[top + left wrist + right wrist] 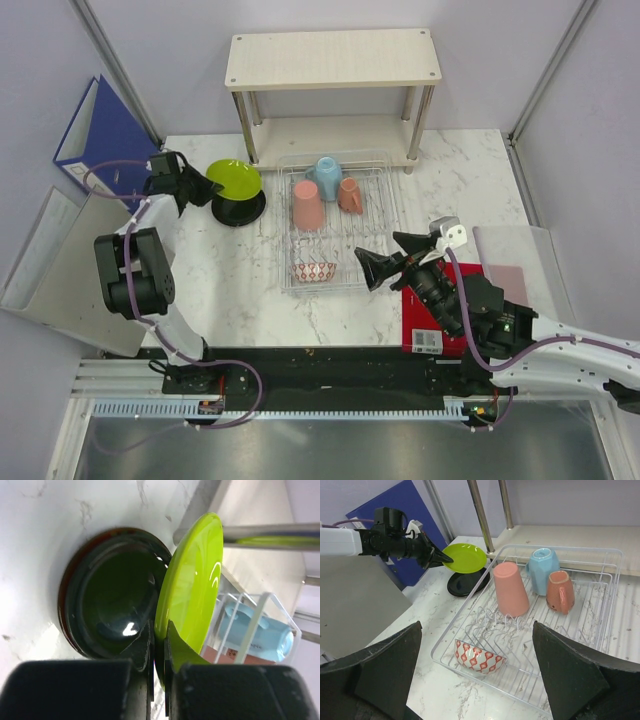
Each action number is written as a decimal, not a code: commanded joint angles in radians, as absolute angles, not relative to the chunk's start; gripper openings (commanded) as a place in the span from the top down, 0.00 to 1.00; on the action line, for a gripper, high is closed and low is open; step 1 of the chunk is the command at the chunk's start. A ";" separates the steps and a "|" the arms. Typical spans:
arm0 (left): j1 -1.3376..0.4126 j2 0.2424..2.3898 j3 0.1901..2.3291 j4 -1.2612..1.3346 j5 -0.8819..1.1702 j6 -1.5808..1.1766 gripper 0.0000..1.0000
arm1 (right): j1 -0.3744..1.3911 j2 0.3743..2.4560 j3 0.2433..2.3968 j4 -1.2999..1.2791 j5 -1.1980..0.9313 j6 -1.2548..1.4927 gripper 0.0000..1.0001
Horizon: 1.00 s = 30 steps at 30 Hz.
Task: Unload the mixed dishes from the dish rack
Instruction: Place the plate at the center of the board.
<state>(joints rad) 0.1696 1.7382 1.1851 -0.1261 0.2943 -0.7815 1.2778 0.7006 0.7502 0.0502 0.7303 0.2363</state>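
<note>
Over dark plate (238, 212) | left hand (214, 187) pinches lime-green plate (237, 178); right hand (392, 254) agape

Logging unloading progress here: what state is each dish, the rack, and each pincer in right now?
lime-green plate: held tilted, outside dish rack.
dark red-black plate: flat on the table.
tall pink cup: upside down, racked.
light blue cup: upside down, racked.
small terracotta mug: upside down, racked.
patterned bowl: racked, near end.
dish rack: holds four dishes.
left pincer: shut on lime-green plate.
right pincer: open, empty.
</note>
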 commanded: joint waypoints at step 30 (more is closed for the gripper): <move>0.176 1.829 1.134 -0.210 0.268 -0.660 0.54 | 1.261 0.775 0.727 0.071 0.696 0.295 0.02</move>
<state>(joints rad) 0.1753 1.8759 1.1522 -0.1642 0.2882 -0.6907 1.2648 0.7845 0.7410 0.0422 0.7105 0.2714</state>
